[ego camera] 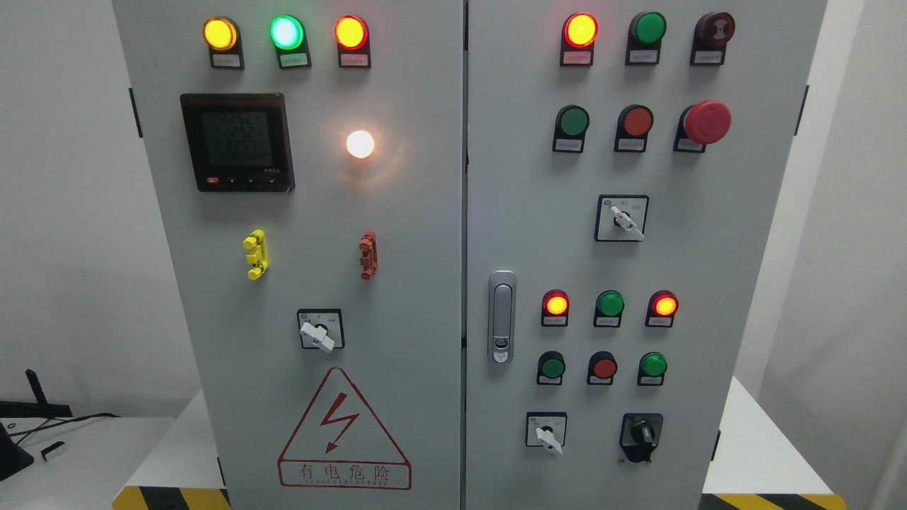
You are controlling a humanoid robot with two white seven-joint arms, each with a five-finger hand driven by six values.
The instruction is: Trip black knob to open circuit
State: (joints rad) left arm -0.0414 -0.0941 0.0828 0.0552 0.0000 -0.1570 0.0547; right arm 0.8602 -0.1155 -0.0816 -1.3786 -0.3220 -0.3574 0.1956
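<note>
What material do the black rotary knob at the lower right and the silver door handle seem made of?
The black rotary knob looks like moulded plastic, dark with a dull sheen. The silver door handle seems metal, perhaps chromed, judging by its bright reflections.

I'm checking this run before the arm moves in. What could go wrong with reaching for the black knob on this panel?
1. The black knob sits low on the right door, close to a white selector switch; a stray finger might turn that instead.
2. Lit indicator lamps and the electrical warning sign suggest the cabinet is live.
3. No hand is in view, so its approach cannot be checked.
</note>
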